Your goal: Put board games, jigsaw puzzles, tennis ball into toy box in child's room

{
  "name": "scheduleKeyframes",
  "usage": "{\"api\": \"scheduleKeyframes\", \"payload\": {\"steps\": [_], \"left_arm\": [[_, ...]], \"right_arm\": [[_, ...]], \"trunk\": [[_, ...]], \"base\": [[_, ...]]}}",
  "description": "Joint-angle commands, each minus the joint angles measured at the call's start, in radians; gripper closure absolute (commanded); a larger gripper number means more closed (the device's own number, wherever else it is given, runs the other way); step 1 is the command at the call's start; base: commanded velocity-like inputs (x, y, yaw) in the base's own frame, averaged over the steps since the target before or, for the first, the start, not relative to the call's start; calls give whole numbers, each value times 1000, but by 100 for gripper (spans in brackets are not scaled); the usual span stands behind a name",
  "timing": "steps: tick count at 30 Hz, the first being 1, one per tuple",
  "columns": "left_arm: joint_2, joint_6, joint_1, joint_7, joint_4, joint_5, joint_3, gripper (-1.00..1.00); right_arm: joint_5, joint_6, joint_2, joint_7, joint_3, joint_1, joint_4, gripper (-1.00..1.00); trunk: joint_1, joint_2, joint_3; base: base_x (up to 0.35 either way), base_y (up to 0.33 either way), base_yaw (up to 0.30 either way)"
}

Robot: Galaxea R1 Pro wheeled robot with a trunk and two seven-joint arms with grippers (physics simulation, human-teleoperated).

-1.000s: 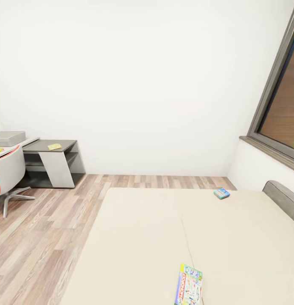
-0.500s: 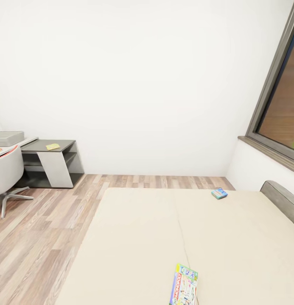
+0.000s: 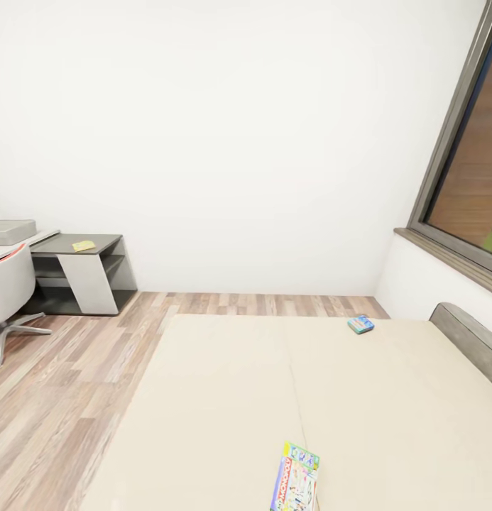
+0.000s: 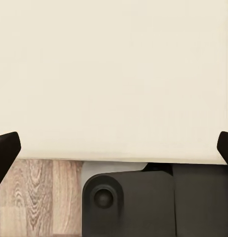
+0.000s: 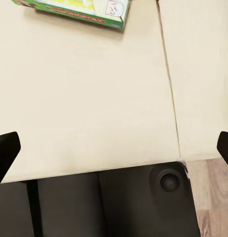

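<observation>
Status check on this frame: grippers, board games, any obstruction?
Both grippers open, empty. Monopoly box near on bed, small blue game far side. Nothing blocking.

My black fingertips (image 5: 6, 148) frame the cream bed (image 3: 224, 397); a green-edged Monopoly box (image 3: 295, 481) lies there, and a blue-green game box (image 3: 360, 324).

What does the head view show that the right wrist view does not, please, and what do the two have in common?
Head view alone: the small blue game box near the far edge of the bed, the toy box on the table, a yellow puzzle sheet on the dark corner section, the chair, the window and the white wall.
Right wrist view alone: the right gripper's dark fingers, spread wide, and the robot's dark base against the bed's edge.
Both: the cream mattress, its centre seam, the Monopoly box lying flat, and wood floor.
</observation>
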Motion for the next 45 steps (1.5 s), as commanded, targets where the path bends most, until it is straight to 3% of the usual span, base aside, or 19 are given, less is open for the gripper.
{"api": "scheduleKeyframes", "payload": {"steps": [1, 45], "left_arm": [[0, -3, -1, 3, 1, 0, -2, -100], [6, 0, -1, 0, 1, 2, -1, -100]], "right_arm": [[-7, 4, 1, -2, -3, 0, -2, -100], [-16, 4, -10, -2, -9, 4, -7, -100]], "trunk": [[1, -2, -2], [1, -2, -2]], "base": [[0, -74, 0], [0, -7, 0]]}}
